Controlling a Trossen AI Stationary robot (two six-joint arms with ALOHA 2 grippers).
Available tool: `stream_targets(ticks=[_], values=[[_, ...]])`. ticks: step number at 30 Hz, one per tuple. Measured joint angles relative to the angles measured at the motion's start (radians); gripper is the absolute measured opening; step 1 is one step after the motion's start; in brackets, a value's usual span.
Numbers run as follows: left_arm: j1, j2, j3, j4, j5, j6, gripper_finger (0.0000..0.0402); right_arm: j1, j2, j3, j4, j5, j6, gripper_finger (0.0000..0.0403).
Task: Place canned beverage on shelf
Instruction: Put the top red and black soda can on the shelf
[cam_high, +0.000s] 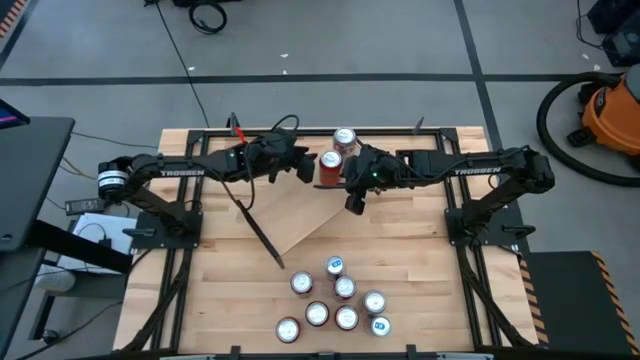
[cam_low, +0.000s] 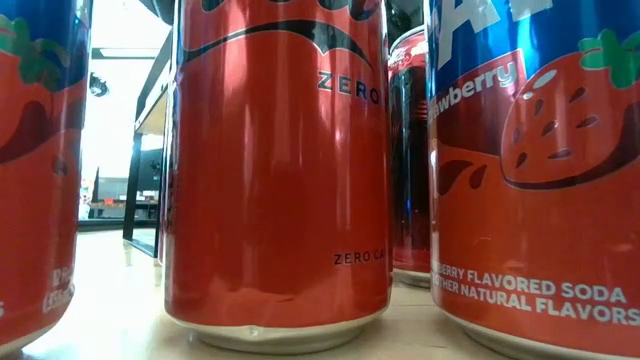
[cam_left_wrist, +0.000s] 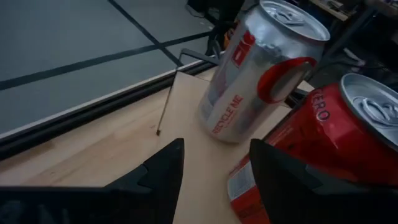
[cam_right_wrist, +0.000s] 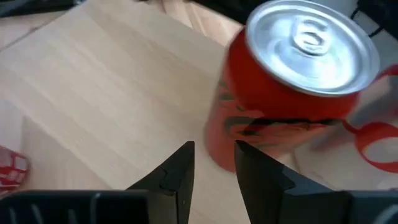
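The shelf (cam_high: 290, 215), a light-wood board, stands askew on black legs over the table's middle. Two cans stand upright on its far end: a red can (cam_high: 330, 165) and a silver and red can (cam_high: 345, 138) behind it. My left gripper (cam_left_wrist: 211, 180) is open, just left of the red can (cam_left_wrist: 329, 143), with the silver can (cam_left_wrist: 261, 68) beyond. My right gripper (cam_right_wrist: 214, 168) is open by a narrow gap, just short of the red can (cam_right_wrist: 292, 81) on its near right side. In the high view the left gripper (cam_high: 306, 168) and the right gripper (cam_high: 350, 192) flank the red can.
Several cans stand in a cluster (cam_high: 335, 300) near the table's front edge; the low view is filled by a red zero can (cam_low: 275, 160) and strawberry soda cans (cam_low: 540, 160). Bare wood lies to both sides of the shelf. An orange vacuum (cam_high: 610, 110) stands on the floor.
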Motion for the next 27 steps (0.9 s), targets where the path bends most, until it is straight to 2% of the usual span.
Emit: stream_targets(ticks=[14,27], values=[[-0.025,0.01,0.0,0.037,0.007,0.001,0.0194,-0.037,0.0,0.0,-0.005,0.03,-0.044,0.0123],[-0.029,0.004,0.0,-0.049,0.015,0.003,0.0194,-0.055,0.0,0.0,-0.006,0.056,-0.056,0.0123]])
